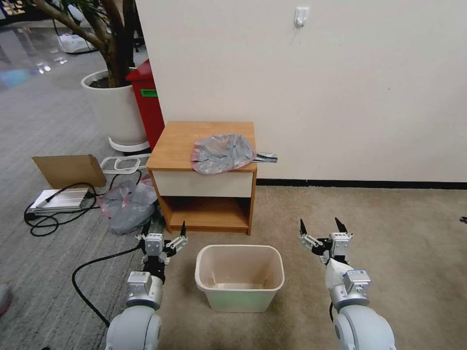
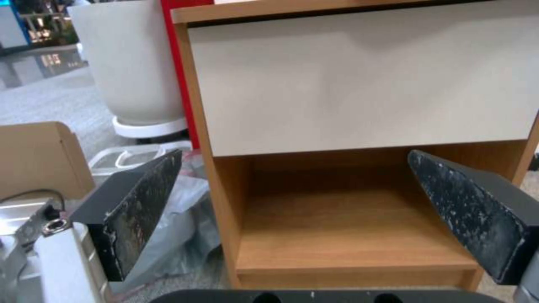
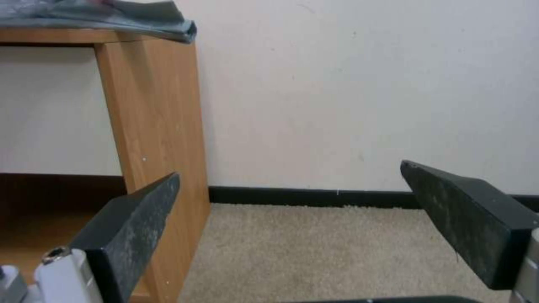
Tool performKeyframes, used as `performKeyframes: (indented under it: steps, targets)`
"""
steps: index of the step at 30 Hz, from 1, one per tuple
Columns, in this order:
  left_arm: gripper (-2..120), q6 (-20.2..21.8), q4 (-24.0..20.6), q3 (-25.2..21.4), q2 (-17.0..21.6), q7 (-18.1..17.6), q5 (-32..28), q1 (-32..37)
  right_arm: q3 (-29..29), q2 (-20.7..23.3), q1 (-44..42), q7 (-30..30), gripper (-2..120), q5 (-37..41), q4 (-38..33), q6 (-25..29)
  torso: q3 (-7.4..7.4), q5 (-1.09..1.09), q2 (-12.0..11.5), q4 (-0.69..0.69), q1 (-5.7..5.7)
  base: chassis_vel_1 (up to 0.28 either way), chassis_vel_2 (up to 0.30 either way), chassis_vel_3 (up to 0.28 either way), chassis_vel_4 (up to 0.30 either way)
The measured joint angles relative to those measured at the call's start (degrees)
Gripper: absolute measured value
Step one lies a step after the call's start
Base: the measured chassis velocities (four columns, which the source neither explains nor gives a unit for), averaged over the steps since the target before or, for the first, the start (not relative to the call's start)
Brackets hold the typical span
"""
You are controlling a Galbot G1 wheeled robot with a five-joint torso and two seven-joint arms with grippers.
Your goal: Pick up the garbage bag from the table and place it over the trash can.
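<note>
The garbage bag (image 1: 223, 152), grey translucent plastic with a pink rim, lies crumpled on the right front part of the table (image 1: 177, 143), a small wooden nightstand with a white drawer front. An edge of the garbage bag (image 3: 134, 19) overhangs the tabletop corner. The trash can (image 1: 239, 275), a cream bin, stands upright on the carpet in front of the table. My left gripper (image 1: 164, 232) hangs open, low, left of the bin, facing the table's lower shelf (image 2: 337, 235). My right gripper (image 1: 320, 227) is open too, right of the bin, with nothing between its fingers.
A larger grey-and-pink plastic heap (image 1: 127, 204) lies left of the table beside black cables (image 1: 53, 216). A cardboard piece (image 1: 68, 170), a white planter (image 1: 114, 109) and a tall red bin (image 1: 147, 102) stand further left. The wall (image 1: 340, 87) runs behind.
</note>
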State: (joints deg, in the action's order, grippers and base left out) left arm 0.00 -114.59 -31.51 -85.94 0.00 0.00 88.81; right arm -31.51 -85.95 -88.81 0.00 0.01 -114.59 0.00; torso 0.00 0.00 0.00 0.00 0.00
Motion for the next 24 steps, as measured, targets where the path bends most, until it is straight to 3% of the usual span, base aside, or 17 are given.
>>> performKeyframes:
  steps: [24]
  targets:
    - [100,0.0,0.0,0.0,0.0,0.0,0.0,0.0,0.0,0.0,0.0,0.0,100,0.0,0.0,0.0,0.0,0.0,0.0,0.0,0.0,0.0,0.0,0.0,0.0]
